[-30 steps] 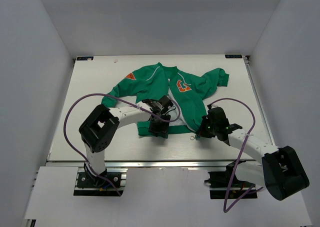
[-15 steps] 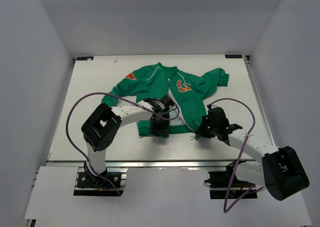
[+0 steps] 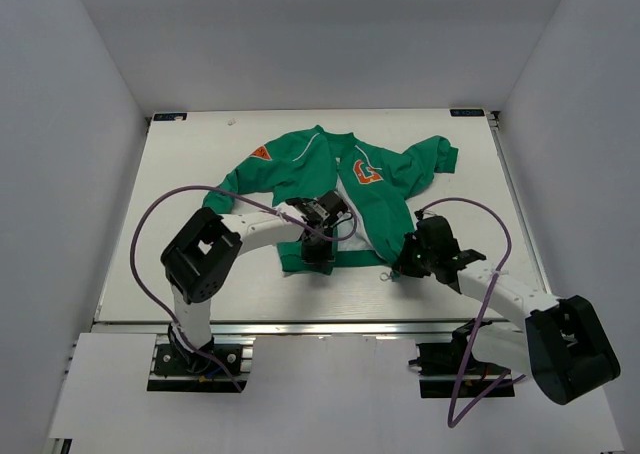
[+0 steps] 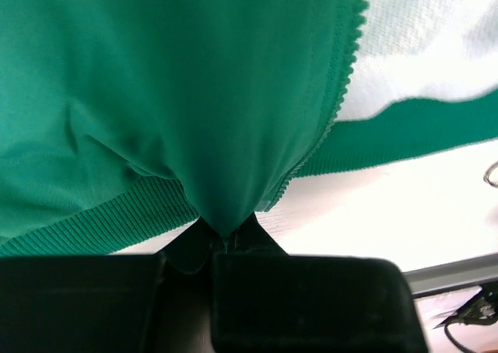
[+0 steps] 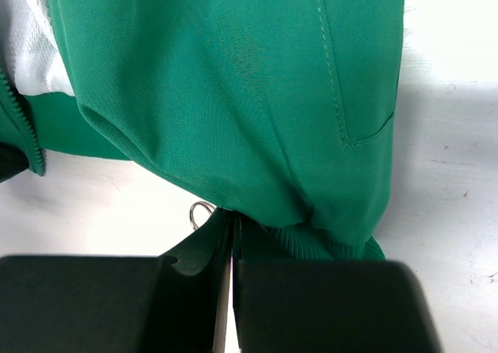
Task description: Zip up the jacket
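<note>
— Where's the jacket [image 3: 395, 179]?
— Spread on the white table [image 3: 190, 164], green, unzipped, pale lining showing. Left and right jaws each pinch its fabric near the hem. Plain white walls [image 3: 300, 34] around.

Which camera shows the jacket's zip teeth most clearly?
Left wrist: the zip teeth run close-up along the green front edge. Right wrist catches only a short stretch at its left border. Top external shows the whole jacket, with the teeth too small to see.
</note>
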Controlling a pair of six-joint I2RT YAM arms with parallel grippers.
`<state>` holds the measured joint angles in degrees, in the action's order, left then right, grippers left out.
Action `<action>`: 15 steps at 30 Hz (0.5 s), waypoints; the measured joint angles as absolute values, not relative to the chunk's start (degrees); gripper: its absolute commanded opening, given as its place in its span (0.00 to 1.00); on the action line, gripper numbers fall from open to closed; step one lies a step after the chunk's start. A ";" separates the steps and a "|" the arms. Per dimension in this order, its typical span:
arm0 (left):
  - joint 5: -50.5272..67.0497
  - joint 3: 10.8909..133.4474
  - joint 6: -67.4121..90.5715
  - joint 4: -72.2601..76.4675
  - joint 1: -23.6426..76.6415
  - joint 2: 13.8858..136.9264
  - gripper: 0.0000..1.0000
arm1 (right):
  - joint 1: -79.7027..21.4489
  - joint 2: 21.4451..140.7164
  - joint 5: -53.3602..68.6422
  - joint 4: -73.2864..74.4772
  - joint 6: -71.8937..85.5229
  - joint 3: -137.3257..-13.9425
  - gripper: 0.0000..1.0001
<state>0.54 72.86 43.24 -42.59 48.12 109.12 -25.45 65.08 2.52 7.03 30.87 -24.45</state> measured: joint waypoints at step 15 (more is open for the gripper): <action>8.05 65.23 33.15 -26.26 48.12 87.31 0.00 | -25.15 53.63 22.17 -3.25 19.84 -24.45 0.00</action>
